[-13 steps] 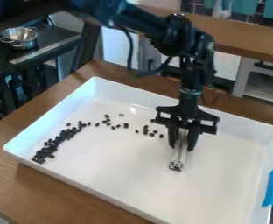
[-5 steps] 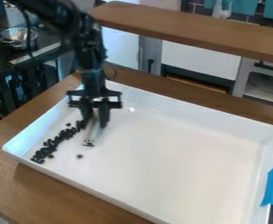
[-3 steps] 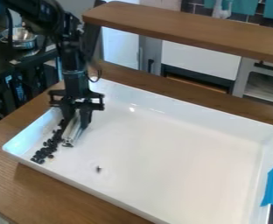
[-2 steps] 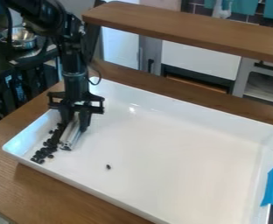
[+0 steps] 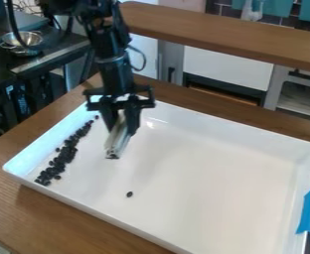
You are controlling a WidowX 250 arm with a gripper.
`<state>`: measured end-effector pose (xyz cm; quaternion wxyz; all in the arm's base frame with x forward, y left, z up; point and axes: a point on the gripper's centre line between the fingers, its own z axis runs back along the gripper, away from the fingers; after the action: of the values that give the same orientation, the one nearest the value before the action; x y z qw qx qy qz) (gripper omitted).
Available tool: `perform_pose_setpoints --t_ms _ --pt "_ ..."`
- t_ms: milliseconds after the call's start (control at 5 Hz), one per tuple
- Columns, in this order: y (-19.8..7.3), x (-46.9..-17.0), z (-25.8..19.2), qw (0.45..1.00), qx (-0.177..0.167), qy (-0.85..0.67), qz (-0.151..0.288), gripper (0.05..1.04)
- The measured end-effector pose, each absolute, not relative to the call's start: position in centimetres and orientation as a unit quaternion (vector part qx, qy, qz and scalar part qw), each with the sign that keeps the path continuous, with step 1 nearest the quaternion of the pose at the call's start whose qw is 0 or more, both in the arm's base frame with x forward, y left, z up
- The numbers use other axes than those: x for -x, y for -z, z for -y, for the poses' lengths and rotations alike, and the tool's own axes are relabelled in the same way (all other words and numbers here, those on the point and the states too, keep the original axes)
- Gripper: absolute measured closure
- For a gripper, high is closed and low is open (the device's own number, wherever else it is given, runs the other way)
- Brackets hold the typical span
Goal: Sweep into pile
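Clasps a metal bar (image 5: 118, 141) in the gripper (image 5: 122, 129), perhaps just above the tray (image 5: 217, 173). Needs to come cameraward for the stray bean (image 5: 129, 194), round its right, then sweep toward the dark beans (image 5: 63, 158) at view left.

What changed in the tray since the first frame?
Tool swept the bar image-left, then backed off right. Scattered beans went into the left pile; one stray bean got away, drifting right and toward the camera. Nothing grabbed or released: bar still held. Tray hasn't moved.
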<state>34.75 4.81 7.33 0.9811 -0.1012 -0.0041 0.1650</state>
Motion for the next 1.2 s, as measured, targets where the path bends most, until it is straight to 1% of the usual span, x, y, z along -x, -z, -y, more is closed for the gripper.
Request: perform_pose_setpoints --t_ms 200,400,600,800,1000,1200 --pt "-6.8 -34.8 -1.1 0.978 0.125 -0.165 0.009 0.704" --pt "-5.8 -35.7 1.2 0.978 0.122 -0.170 0.024 0.704" --pt "-4.0 -34.8 2.3 0.979 0.112 -0.170 0.016 0.704" --pt "-3.3 -34.3 2.1 0.980 0.104 -0.169 0.015 0.704" --pt "-2.6 -33.5 0.6 0.983 0.091 -0.160 0.008 0.704" --pt "-2.4 -32.7 -2.2 0.984 0.082 -0.161 -0.003 0.704"
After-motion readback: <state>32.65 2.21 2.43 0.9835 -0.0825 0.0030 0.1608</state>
